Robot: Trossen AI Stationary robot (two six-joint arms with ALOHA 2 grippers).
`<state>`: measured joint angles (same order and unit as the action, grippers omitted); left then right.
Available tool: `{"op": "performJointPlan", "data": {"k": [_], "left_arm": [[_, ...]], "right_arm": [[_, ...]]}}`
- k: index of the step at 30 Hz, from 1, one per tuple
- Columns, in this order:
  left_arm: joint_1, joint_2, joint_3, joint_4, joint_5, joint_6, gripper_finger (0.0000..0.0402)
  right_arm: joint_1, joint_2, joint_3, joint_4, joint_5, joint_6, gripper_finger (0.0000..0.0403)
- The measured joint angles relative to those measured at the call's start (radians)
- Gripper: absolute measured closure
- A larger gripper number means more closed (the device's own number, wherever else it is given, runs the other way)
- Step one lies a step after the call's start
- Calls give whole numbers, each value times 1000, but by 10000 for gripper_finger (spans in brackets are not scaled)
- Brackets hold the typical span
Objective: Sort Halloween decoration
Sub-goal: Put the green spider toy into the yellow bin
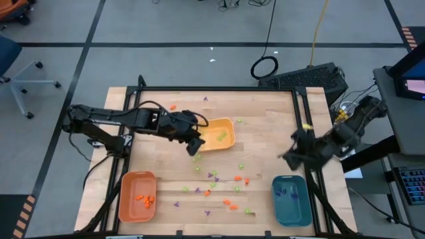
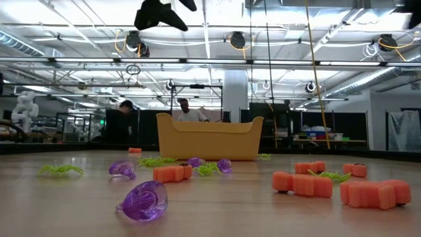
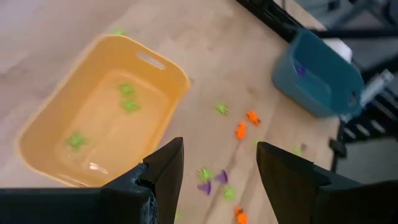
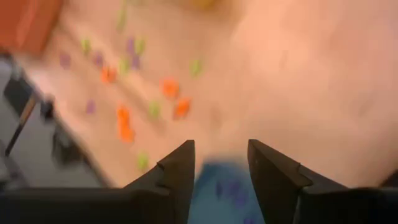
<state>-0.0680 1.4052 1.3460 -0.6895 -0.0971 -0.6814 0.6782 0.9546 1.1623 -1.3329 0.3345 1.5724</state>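
The Halloween decoration lies as several tiny orange, light green and purple pieces (image 1: 219,182) scattered on the wooden table between the trays; up close they show as a purple piece (image 2: 143,199), orange pieces (image 2: 302,184) and green pieces (image 2: 60,170). My left gripper (image 1: 195,146) hovers open over the near left corner of the yellow tray (image 1: 218,134), with nothing between its fingers (image 3: 217,149). My right gripper (image 1: 290,158) hangs open and empty (image 4: 221,149) above the far end of the teal tray (image 1: 291,198).
The yellow tray (image 3: 99,112) holds a few green pieces. An orange tray (image 1: 137,196) at the near left holds orange pieces, and the teal tray (image 3: 320,71) holds purple ones. A black frame (image 1: 219,89) runs around the table. Beyond the far edge, people show in the room (image 2: 187,108).
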Motion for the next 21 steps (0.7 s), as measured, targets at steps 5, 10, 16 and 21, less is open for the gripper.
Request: {"op": "performJointPlan", "data": {"k": [5,10,16,21], "left_arm": [[43,0,0,1,-9,-47,194],[72,0,0,0,-12,-79,194],[100,0,0,0,-17,-135,194],[102,0,0,-1,-44,-211,194]], "right_arm": [[-261,-24,11,-46,28,-225,269],[-523,-12,11,21,-80,-570,269],[-782,76,11,190,-192,-975,269],[-949,175,11,393,-352,-1243,269]]}}
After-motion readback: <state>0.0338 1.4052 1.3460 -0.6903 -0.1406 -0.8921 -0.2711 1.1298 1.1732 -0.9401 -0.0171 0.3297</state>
